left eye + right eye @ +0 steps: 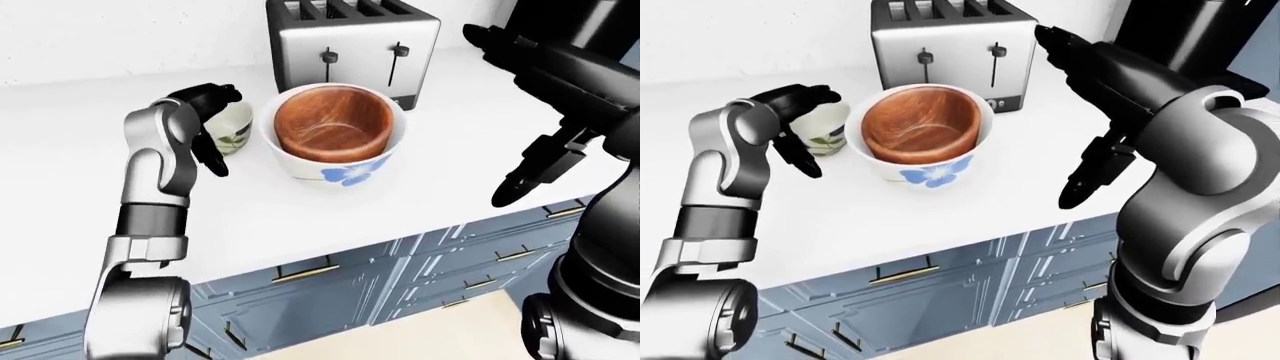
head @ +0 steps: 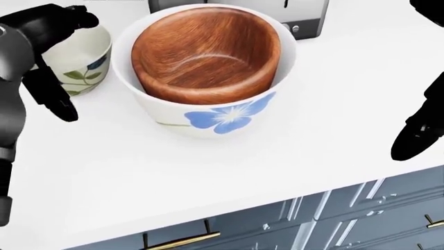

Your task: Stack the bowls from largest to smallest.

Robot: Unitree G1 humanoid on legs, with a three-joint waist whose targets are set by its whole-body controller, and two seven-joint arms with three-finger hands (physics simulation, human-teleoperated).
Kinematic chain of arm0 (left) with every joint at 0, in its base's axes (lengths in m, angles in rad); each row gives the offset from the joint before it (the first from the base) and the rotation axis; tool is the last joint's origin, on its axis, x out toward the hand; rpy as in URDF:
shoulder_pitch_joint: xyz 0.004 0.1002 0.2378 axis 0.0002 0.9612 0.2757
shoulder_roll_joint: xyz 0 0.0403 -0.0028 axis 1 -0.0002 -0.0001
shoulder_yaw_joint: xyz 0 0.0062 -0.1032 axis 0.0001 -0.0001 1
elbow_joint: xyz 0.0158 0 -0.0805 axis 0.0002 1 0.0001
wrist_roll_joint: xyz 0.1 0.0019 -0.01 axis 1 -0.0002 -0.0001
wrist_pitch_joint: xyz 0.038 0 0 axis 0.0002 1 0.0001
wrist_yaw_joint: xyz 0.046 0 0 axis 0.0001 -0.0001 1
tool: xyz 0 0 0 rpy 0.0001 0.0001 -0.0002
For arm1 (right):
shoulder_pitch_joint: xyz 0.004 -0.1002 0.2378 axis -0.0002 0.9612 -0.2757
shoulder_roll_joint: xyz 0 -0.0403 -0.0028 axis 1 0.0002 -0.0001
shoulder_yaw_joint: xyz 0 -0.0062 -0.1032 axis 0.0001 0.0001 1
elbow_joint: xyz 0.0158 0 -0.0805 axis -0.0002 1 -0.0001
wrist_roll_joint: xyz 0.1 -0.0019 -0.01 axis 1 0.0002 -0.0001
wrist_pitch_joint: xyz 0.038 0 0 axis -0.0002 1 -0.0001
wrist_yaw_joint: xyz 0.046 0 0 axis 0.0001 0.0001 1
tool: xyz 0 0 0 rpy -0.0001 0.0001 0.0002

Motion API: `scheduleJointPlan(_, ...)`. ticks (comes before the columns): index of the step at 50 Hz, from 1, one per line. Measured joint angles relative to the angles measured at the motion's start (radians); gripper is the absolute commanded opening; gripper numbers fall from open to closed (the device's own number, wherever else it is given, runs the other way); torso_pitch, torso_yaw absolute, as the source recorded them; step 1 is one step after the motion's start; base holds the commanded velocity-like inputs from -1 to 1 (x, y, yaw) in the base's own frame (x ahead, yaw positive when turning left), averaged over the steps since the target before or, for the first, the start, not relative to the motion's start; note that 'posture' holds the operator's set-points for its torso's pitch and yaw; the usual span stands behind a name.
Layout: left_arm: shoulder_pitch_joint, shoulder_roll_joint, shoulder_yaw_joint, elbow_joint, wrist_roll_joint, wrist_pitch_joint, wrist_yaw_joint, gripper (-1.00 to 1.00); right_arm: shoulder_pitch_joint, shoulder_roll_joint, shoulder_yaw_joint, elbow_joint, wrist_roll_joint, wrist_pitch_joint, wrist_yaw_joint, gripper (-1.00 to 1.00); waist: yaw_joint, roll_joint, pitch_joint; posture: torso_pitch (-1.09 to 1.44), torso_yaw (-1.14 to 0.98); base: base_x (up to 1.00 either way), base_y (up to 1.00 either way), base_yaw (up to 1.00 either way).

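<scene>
Wood grain fills the middle of the white tabletop (image 2: 333, 104): one wooden bowl (image 2: 204, 49) sits nested inside one large white bowl with a blue flower (image 2: 222, 117). A third bowl, the small cup-like one with green leaves (image 2: 81, 62), stands just beside it toward the head view's left. The left hand (image 2: 48, 31) curls over this small bowl's rim, fingers (image 2: 55, 101) spread and released, gripping nothing. The right hand (image 1: 530, 169) hangs near the tabletop's edge, well apart from the bowls, fingers loose. The eye views show what the head view crops: a four-slot steel toaster (image 1: 350, 45) touching or just behind the large bowl, and grey-blue drawers (image 1: 330, 289) below.
</scene>
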Motion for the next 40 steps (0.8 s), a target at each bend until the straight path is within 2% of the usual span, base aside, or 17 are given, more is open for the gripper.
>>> scheduleJointPlan(9,-0.003,-0.004,-0.01,0.058,0.027,0.002,0.043,0.32,0.01,-0.008,-0.011,-0.001,0.011,-0.001,-0.01,1.0,-0.001,0.001,-0.003,0.0,0.0,0.0,0.0,0.0)
scheduleJointPlan(14,-0.005,-0.006,-0.012,0.097,0.039,-0.005,0.061,0.25,0.013,-0.011,-0.011,-0.003,0.016,0.0,-0.011,1.0,-0.002,0.0,-0.004,0.0,0.0,0.0,0.0,0.0)
scheduleJointPlan(26,-0.031,-0.016,-0.02,0.177,0.052,-0.015,0.136,-0.15,0.024,-0.004,-0.009,0.001,0.019,-0.008,-0.025,1.0,-0.004,0.004,-0.011,0.0,0.0,0.0,0.0,0.0)
scheduleJointPlan(33,-0.011,-0.016,-0.017,0.177,0.049,-0.024,0.188,-0.22,0.04,-0.002,-0.014,-0.006,0.024,-0.008,-0.033,1.0,-0.007,0.009,-0.018,0.0,0.0,0.0,0.0,0.0)
scheduleJointPlan(37,0.007,-0.011,-0.012,0.173,0.037,-0.035,0.218,-0.49,0.05,-0.004,-0.016,-0.01,0.027,-0.008,-0.036,1.0,-0.01,0.011,-0.021,0.0,0.0,0.0,0.0,0.0)
scheduleJointPlan(40,0.014,0.003,-0.004,0.135,0.026,-0.033,0.204,-0.7,0.051,-0.011,-0.022,-0.016,0.03,-0.006,-0.033,1.0,-0.012,0.011,-0.018,0.0,0.0,0.0,0.0,0.0)
